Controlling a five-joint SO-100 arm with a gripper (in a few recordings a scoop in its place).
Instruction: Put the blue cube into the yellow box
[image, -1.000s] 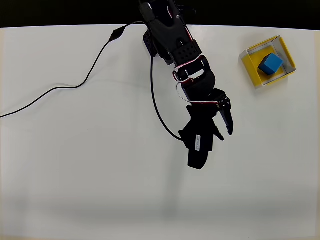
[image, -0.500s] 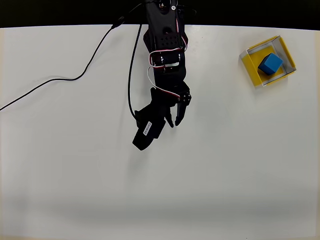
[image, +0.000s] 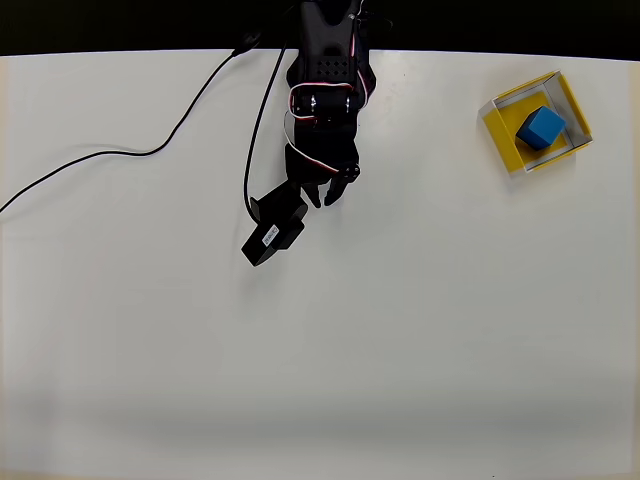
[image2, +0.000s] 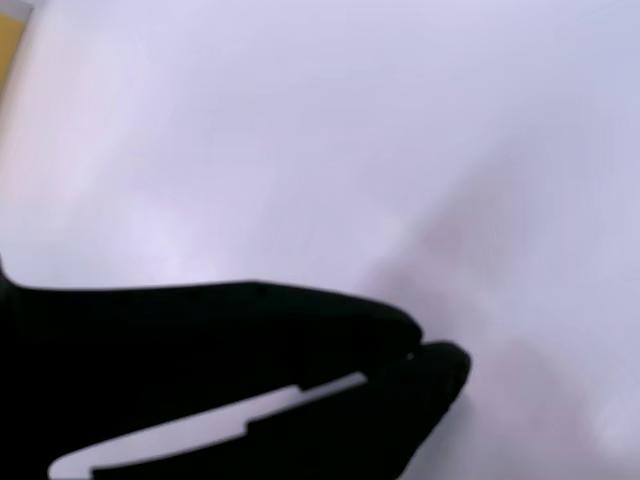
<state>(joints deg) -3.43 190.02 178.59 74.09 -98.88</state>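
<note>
blue cube (image: 541, 127) sits inside yellow box (image: 500, 124), upper right of overhead view.

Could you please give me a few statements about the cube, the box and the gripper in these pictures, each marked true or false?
1. The blue cube sits inside the yellow box. True.
2. The gripper holds the cube. False: it is shut on nothing, far left of the box in the overhead view.
3. A black cable lies on the white table. True.
4. The box sits at the table's bottom left corner. False: it sits near the top right.
</note>
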